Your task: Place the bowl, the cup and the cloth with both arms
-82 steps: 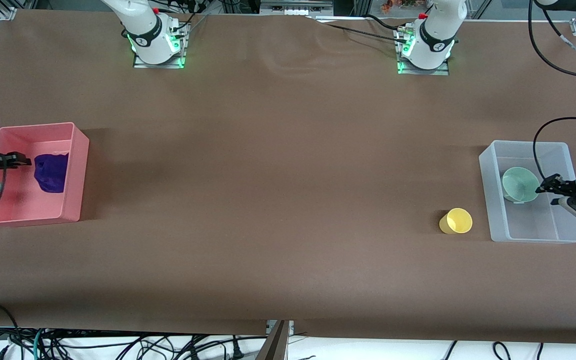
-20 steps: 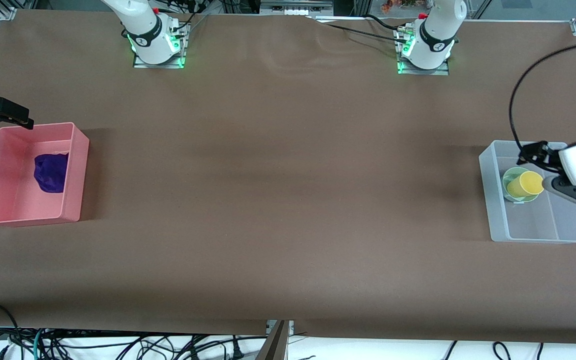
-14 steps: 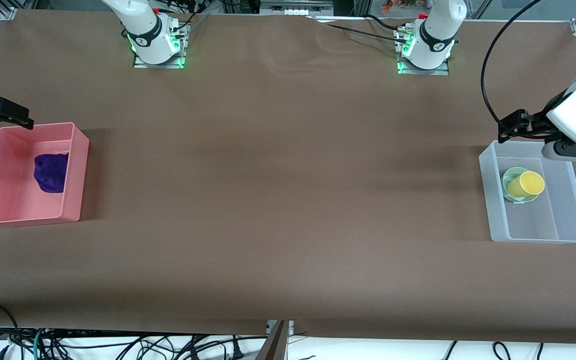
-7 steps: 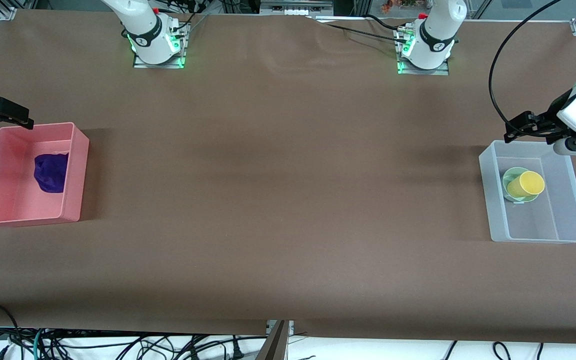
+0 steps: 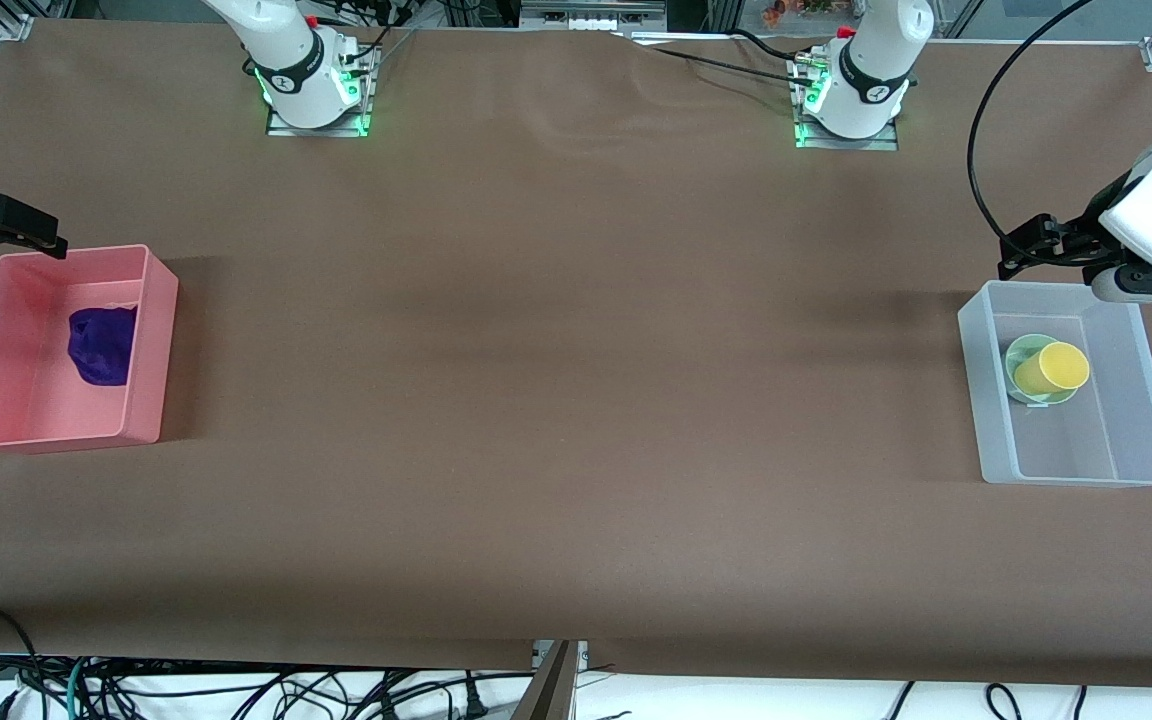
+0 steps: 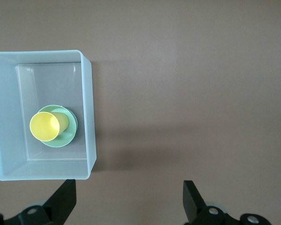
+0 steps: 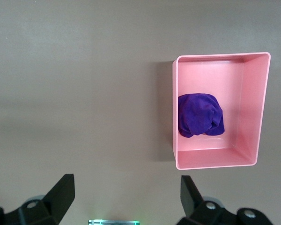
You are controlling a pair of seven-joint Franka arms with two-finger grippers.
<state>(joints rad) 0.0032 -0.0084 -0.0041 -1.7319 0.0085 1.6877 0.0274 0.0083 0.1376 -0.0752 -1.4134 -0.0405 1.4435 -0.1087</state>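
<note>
The cup stands inside the bowl, in the clear bin at the left arm's end of the table. The cloth lies in the pink bin at the right arm's end. The left gripper hangs over the table just beside the clear bin, fingers spread and empty. The right gripper is over the table beside the pink bin, also spread and empty.

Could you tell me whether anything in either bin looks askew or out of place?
No: the yellow cup stands upright inside the mint-green bowl in the clear bin. The purple cloth lies bunched in the pink bin. Nothing looks spilled or damaged.
</note>
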